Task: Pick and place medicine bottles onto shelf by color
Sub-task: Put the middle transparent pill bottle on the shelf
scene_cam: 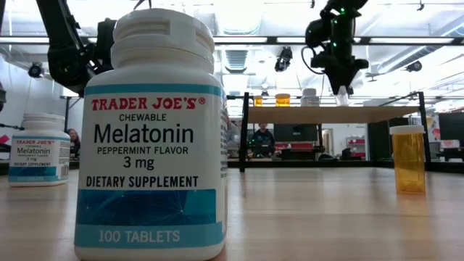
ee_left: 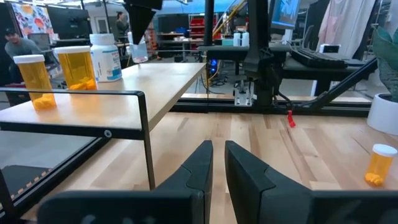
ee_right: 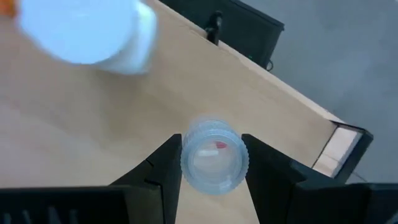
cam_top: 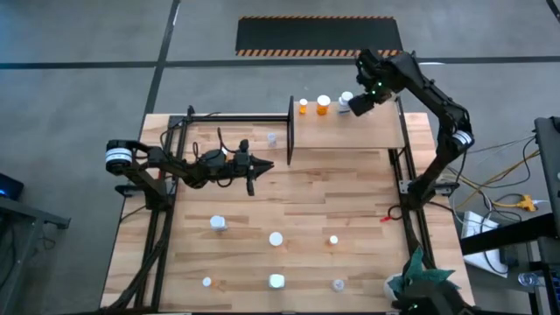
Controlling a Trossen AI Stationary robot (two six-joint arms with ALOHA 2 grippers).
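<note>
My left gripper (cam_top: 261, 165) waits over the middle of the table (cam_top: 350, 210), arm stretched out low, fingers (ee_left: 198, 165) nearly closed on nothing. Loose medicine bottles (cam_top: 276, 238) stand scattered on the planks toward six o'clock, white caps up.

Farther out, at one o'clock, my right arm folds down over the shelf (cam_top: 385, 131). My right gripper (ee_right: 213, 155) points at the board, pinching a small clear bottle (ee_right: 213, 155) with a ridged cap. Around nine o'clock of it on the shelf stand a white bottle (ee_left: 106, 56) and two orange bottles (ee_left: 76, 65).
</note>
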